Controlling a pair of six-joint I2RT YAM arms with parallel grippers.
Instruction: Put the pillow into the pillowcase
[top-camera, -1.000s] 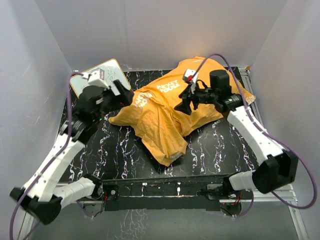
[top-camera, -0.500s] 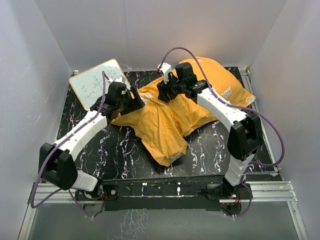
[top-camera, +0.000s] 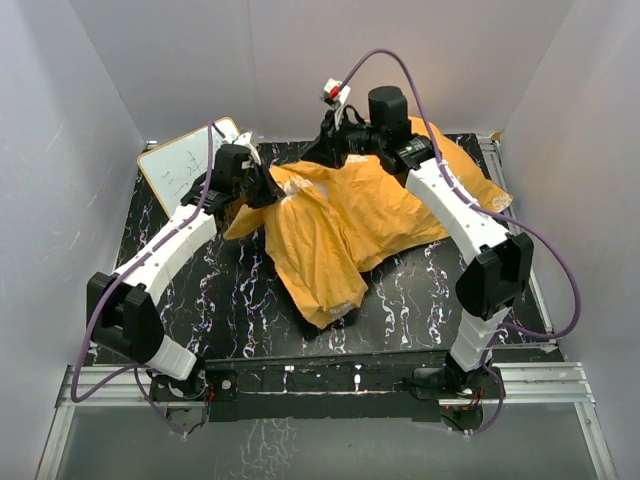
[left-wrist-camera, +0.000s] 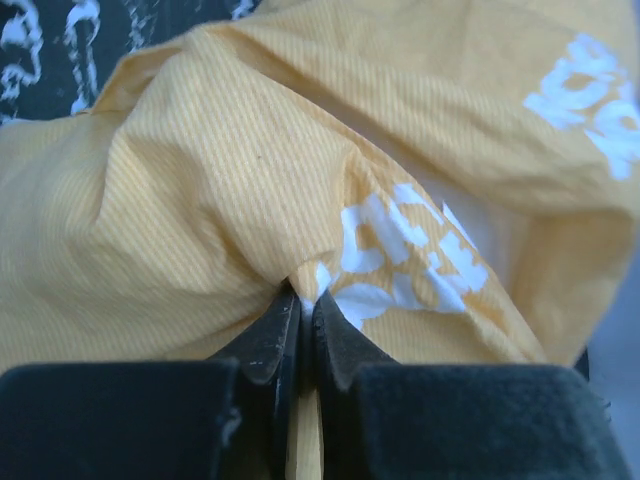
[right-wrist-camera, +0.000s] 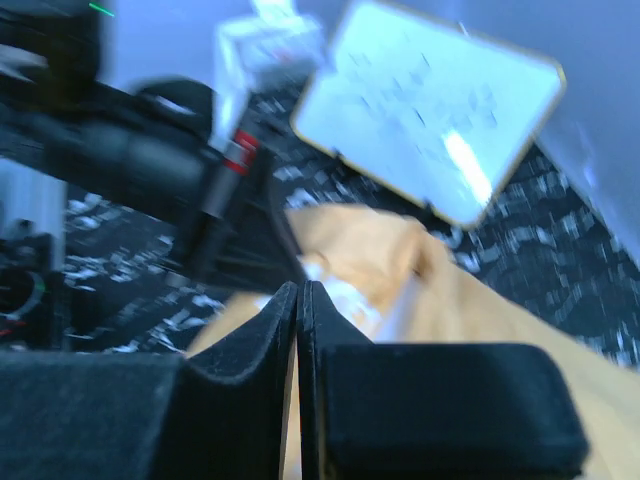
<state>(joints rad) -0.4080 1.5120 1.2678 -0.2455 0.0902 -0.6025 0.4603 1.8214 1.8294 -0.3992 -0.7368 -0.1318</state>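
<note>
Left wrist — ribbed orange pillowcase (left-wrist-camera: 190, 190), rumpled, pinched in left tool (left-wrist-camera: 304, 308)

Bright, even overhead light, soft shadows. Right wrist view is motion-blurred, whiteboard (right-wrist-camera: 430, 110) glaring; left wrist shows pillowcase (left-wrist-camera: 180, 200) weave crisply.

White lettering (left-wrist-camera: 410, 250) is printed on the orange pillowcase (top-camera: 390, 205), but it is folded and crumpled, and no whole word can be made out in any view. Faint handwriting (right-wrist-camera: 420, 100) is seen on the whiteboard (top-camera: 178, 165); it is too small and blurred to be read.
</note>
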